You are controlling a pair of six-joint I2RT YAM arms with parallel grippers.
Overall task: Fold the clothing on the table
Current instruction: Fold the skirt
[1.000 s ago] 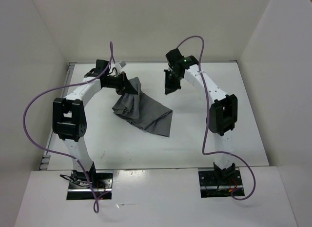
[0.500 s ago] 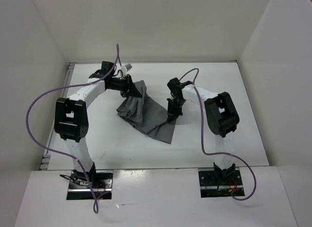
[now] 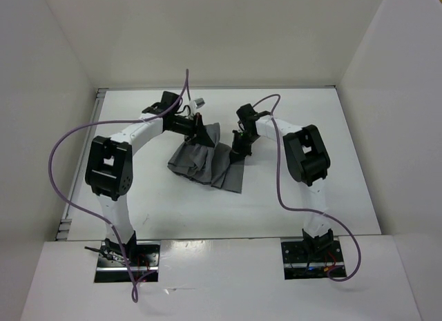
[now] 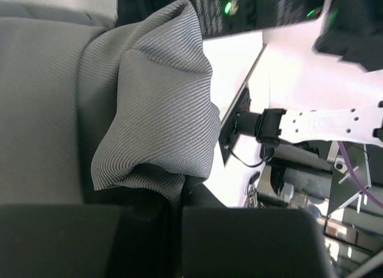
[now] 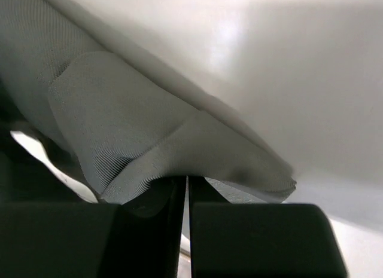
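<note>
Left gripper (image 3: 204, 134): clamped tight on a bunched fold of the clothing (image 3: 206, 163). In the wrist view, grey cloth bulges out from between its fingers (image 4: 90, 242).

Right gripper (image 3: 239, 147): pressed on the garment's right side, with nothing caught between its closed jaws.

The two grippers sit close together, toward the far middle of the table (image 3: 173, 207). The clothing is gathered up at its far side into the left grip. The rest lies rumpled on the white surface between the two arms, near edge uneven.

We see a robotics lab test cell: plain white walls (image 3: 207, 38) box in the table (image 3: 345, 190) (purple cables (image 3: 50, 172) loop at frame left).
</note>
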